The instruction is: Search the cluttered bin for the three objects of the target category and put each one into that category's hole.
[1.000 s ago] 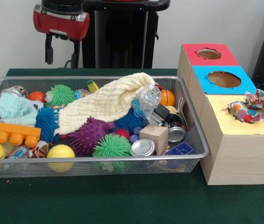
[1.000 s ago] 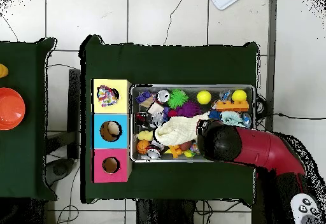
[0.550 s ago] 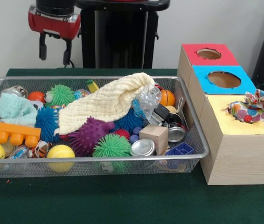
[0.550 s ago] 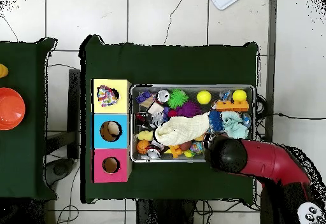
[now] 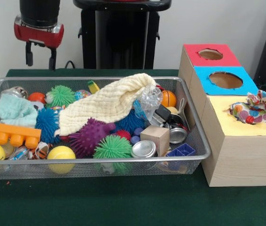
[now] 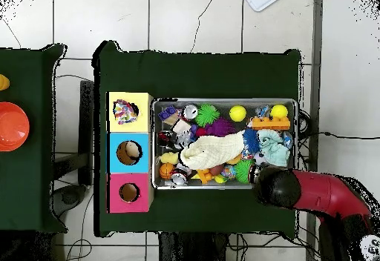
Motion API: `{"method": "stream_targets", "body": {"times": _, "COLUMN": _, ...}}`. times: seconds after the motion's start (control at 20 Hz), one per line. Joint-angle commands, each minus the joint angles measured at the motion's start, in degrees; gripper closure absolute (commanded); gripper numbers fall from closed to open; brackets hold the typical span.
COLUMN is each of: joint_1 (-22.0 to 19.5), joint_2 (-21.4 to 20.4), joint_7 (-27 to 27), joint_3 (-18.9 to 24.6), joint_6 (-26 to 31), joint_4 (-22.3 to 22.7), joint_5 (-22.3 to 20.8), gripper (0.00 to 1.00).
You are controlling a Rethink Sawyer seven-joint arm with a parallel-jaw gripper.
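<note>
Front view: green table cloth (image 5: 123,202), pale wall (image 5: 208,23) behind; tool (image 5: 40,56) open, empty.

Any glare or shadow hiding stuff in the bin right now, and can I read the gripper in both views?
Front view: even light, only small glints on the metal lids, soft shadow under the bin; gripper open and empty, behind the bin. Overhead view: arm hides the gripper and the bin's corner nearest the robot.

Cream cloth (image 5: 105,101) – purple spiky ball (image 5: 89,135) – orange block (image 5: 10,133); box (image 5: 227,141) tops red, blue, yellow; counter (image 5: 123,202) green.
</note>
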Motion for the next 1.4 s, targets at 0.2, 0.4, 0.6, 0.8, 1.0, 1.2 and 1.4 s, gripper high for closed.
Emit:
{"method": "stream_targets", "body": {"times": 0.2, "joint_1": -0.7, "joint_2": 5.7, "joint_7": -5.6, "joint_3": 4.6, "joint_6": -8.1, "joint_4": -0.5, "joint_5": -9.2, "gripper": 0.0}}
{"method": "stream_targets", "body": {"times": 0.4, "joint_1": -0.1, "joint_2": 7.3, "joint_7": -3.5, "joint_3": 3.7, "joint_6": -9.9, "joint_4": -1.2, "joint_5": -10.9, "gripper": 0.0}}
{"method": "stream_targets", "body": {"times": 0.6, "joint_1": -0.1, "joint_2": 8.0, "joint_7": -3.1, "joint_3": 3.3, "joint_6": -10.9, "joint_4": -1.6, "joint_5": -12.1, "gripper": 0.0}}
{"method": "stream_targets", "body": {"times": 0.8, "joint_1": -0.6, "joint_2": 8.2, "joint_7": -3.7, "joint_3": 3.6, "joint_6": -10.8, "joint_4": -2.6, "joint_5": -12.4, "gripper": 0.0}}
{"method": "stream_targets", "body": {"times": 1.0, "joint_1": -1.3, "joint_2": 8.4, "joint_7": -5.4, "joint_3": 4.6, "joint_6": -10.1, "joint_4": -3.8, "joint_5": -12.5, "gripper": 0.0}}
{"method": "stream_targets", "body": {"times": 1.2, "joint_1": -1.9, "joint_2": 8.5, "joint_7": -7.1, "joint_3": 5.2, "joint_6": -9.5, "joint_4": -4.9, "joint_5": -13.4, "gripper": 0.0}}
{"method": "stream_targets", "body": {"times": 1.4, "joint_1": -2.4, "joint_2": 8.6, "joint_7": -8.8, "joint_3": 5.8, "joint_6": -8.8, "joint_4": -5.8, "joint_5": -14.4, "gripper": 0.0}}
